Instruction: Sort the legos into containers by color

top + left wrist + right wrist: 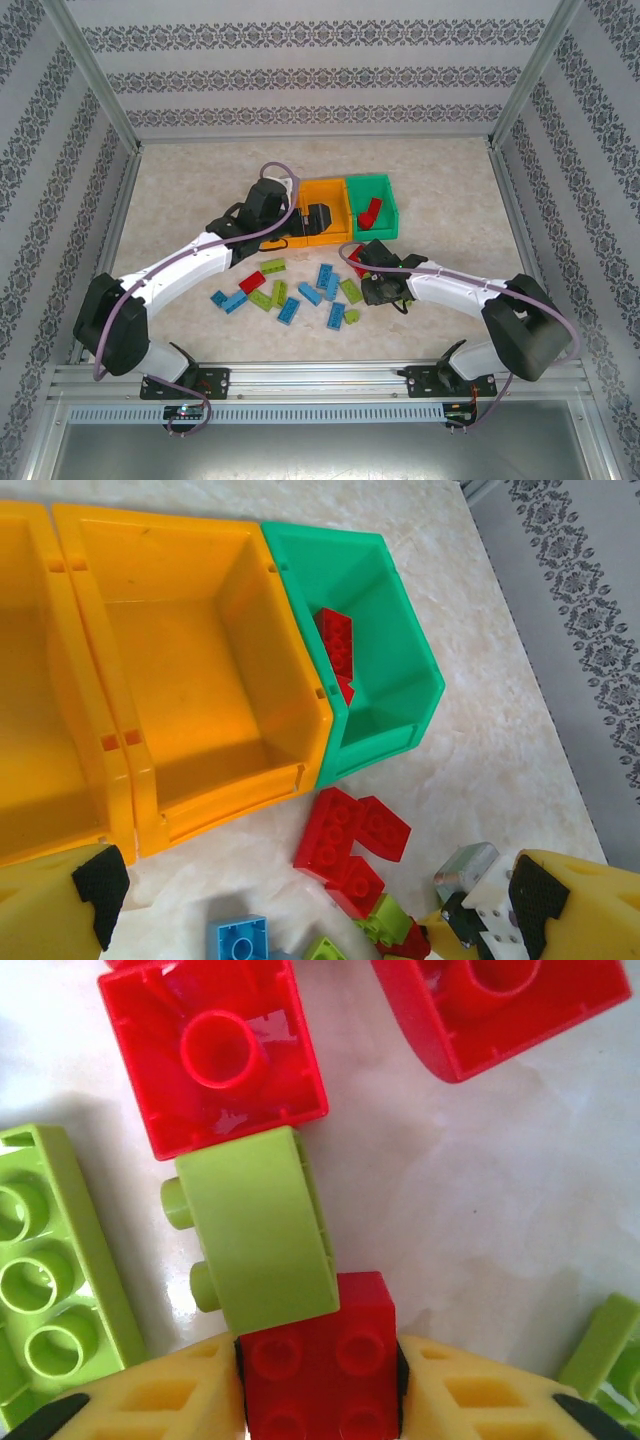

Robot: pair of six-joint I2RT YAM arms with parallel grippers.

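Right claw [318, 1352] pinches a small red plastic brick [315, 1315], left claw [318, 219] gapes wide; green plastic bin [405, 695] holds only reds [335, 640].

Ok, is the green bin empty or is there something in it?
Not empty. The green bin holds red legos, resting against its wall beside the orange bin.

Glossy plastic legos [212, 1055], smooth plastic containers [262, 640], smooth tabletop [480, 1180]
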